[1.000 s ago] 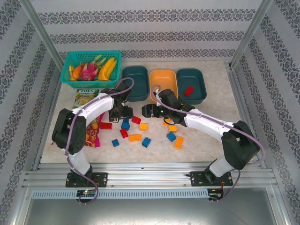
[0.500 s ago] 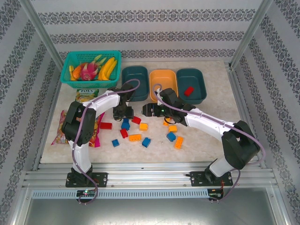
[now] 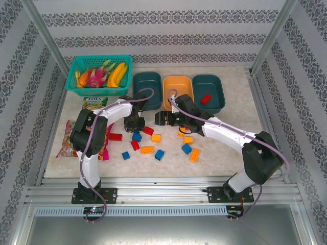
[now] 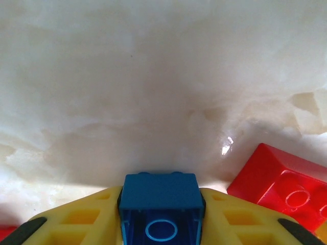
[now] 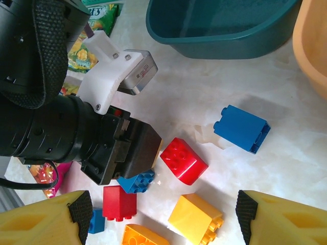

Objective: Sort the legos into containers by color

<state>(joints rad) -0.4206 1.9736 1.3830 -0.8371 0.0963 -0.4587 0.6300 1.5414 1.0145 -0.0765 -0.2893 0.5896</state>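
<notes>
My left gripper (image 4: 161, 217) is shut on a blue lego (image 4: 159, 190), low over the table; whether the lego is lifted off it I cannot tell. From the right wrist, that gripper's black body (image 5: 125, 148) stands over this blue lego (image 5: 138, 181). My right gripper (image 5: 163, 217) hangs open above a red lego (image 5: 183, 160) and a yellow lego (image 5: 196, 218), holding nothing. In the top view both grippers, left (image 3: 135, 125) and right (image 3: 162, 119), sit in front of the tubs: teal (image 3: 147, 97), orange (image 3: 178, 92) and teal (image 3: 217, 97), this one holding a red lego (image 3: 206, 99).
Loose red, blue and orange legos lie scattered between the arms, among them a red one (image 3: 115, 136), an orange one (image 3: 147, 149) and a blue one (image 3: 186, 148). A turquoise fruit basket (image 3: 76, 66) stands back left, with snack packets (image 3: 93, 104) beside the left arm.
The left arm has swung its elbow inward and its gripper has crept a little to the right. The right gripper has barely shifted.
</notes>
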